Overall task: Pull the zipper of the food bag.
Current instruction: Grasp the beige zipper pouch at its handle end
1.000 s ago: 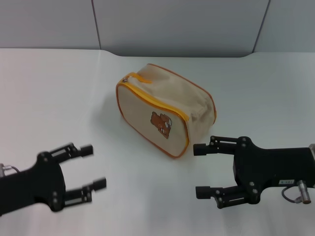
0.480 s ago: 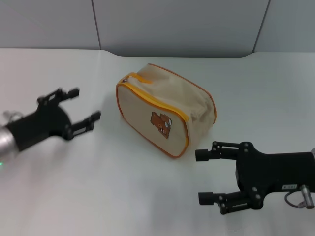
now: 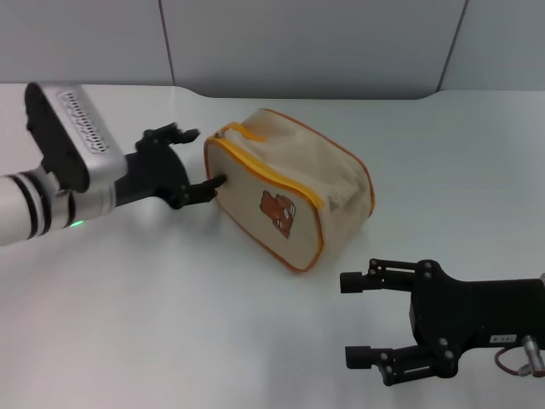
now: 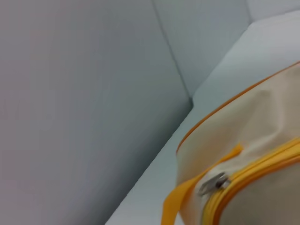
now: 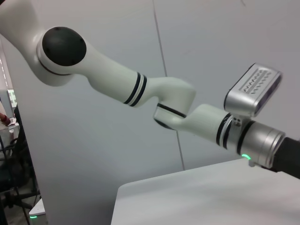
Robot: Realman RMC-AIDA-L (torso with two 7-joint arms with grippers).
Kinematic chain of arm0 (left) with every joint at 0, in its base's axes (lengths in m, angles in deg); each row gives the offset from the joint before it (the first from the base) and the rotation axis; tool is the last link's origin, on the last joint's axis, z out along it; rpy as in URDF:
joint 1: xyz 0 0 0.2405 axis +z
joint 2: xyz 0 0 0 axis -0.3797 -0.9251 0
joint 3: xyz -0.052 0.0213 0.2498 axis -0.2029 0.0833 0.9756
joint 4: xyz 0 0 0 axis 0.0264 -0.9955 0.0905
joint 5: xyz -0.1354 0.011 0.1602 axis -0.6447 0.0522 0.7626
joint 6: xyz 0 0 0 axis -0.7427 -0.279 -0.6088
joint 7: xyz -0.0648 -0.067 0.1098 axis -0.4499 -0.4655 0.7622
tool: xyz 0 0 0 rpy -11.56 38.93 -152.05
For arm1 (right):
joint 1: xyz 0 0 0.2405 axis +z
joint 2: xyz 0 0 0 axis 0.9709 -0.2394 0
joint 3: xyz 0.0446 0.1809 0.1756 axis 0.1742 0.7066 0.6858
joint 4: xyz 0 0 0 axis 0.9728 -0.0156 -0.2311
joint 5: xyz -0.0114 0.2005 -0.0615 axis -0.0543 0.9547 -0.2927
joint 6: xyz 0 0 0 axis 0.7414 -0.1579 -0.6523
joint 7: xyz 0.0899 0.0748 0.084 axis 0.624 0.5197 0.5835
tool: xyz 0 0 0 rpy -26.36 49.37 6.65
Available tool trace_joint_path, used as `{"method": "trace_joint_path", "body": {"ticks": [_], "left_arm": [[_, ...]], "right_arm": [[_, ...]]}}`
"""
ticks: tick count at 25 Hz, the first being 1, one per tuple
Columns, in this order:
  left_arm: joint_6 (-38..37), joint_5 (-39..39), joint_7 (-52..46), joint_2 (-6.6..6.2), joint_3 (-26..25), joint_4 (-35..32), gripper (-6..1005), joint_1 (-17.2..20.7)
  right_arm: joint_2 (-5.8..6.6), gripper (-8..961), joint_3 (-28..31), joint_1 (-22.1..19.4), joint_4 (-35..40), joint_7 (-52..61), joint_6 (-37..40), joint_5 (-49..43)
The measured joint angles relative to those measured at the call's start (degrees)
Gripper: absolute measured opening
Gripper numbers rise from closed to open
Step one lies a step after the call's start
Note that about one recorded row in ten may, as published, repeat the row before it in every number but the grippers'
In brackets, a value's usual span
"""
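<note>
Change since earlier frames: left gripper [image 3: 194, 162] moved in from the near-left worktop to the bag's left end; right gripper [image 3: 358, 318] dropped slightly nearer the front edge; bag in about the same place.
Left gripper: at the left end of the food bag [image 3: 289, 192], fingers [image 3: 204, 184] spread, lower one touching or just beside the bag's end panel, upper one near the top corner; nothing pinched.
Right gripper: low on the right, well apart from the bag, fingers spread, holding nothing, pointing left.
Food bag: beige, boxy, rounded corners, orange piping, lying near the middle of the white worktop [image 3: 213, 332], long side running from far left to near right.
Print: small brown bear on the front panel [image 3: 279, 211]; no readable writing on it.
Zipper: yellow-orange line [image 3: 281, 181] along the top front edge; appears closed along the visible length.
Pull tab: silver, at the bag's left end [image 4: 213, 183], seen close in the left wrist view next to the orange strap loop [image 4: 187, 197].
Writing: small label on the right gripper body [image 3: 501, 339], too small to read.
Right wrist view: left arm [image 5: 178, 112] only, white links with black bands, green indicator light [image 5: 243, 156] near the wrist; grey wall panels [image 5: 211, 37] behind.
</note>
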Motion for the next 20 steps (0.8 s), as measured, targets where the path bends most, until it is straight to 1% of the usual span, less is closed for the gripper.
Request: {"method": "trace_joint_path", "body": {"ticks": [3, 5, 9, 11, 12, 13, 15, 16, 18, 20], "left_arm": [[-0.50, -0.02, 0.25, -0.01, 0.02, 0.17, 798, -0.37], [-2.16, 0.06, 0.71, -0.06, 0.52, 0.22, 795, -0.59], [-4.55, 0.17, 0.55, -0.17, 3.91, -0.08, 789, 0.12], [-5.92, 0.25, 0.27, -0.25, 4.58, -0.28, 786, 0.59], [-8.04, 0.28, -0.15, -0.37, 4.96, -0.43, 784, 1.41], [-8.04, 0.28, -0.15, -0.37, 4.96, -0.43, 760, 1.41], [-13.04, 0.09, -0.88, -0.54, 5.10, -1.25, 713, 3.95], [-13.04, 0.09, -0.88, -0.54, 5.10, -1.25, 689, 3.95], [-15.42, 0.00, -1.42, -0.61, 4.98, -2.23, 642, 5.51], [-18.18, -0.11, -2.50, -0.63, 4.85, -2.78, 626, 7.52]], "right_arm": [[0.00, 843, -0.02, -0.04, -0.10, 0.01, 0.01, 0.00], [0.00, 843, -0.03, -0.07, -0.15, 0.02, 0.00, 0.00], [0.00, 843, -0.02, -0.14, -0.18, 0.04, -0.18, 0.00], [0.00, 843, -0.02, -0.15, -0.19, 0.05, -0.36, 0.00], [0.00, 843, -0.01, -0.15, -0.19, 0.05, -0.42, 0.00], [0.00, 843, -0.01, -0.15, -0.18, 0.05, -0.45, 0.00], [0.00, 843, 0.00, -0.15, -0.17, 0.06, -0.46, 0.00], [0.00, 843, 0.00, -0.15, -0.17, 0.06, -0.46, 0.00], [0.00, 843, 0.05, -0.15, -0.16, 0.06, -0.44, 0.00], [0.00, 843, 0.16, -0.15, -0.16, 0.06, -0.15, 0.01]]}}
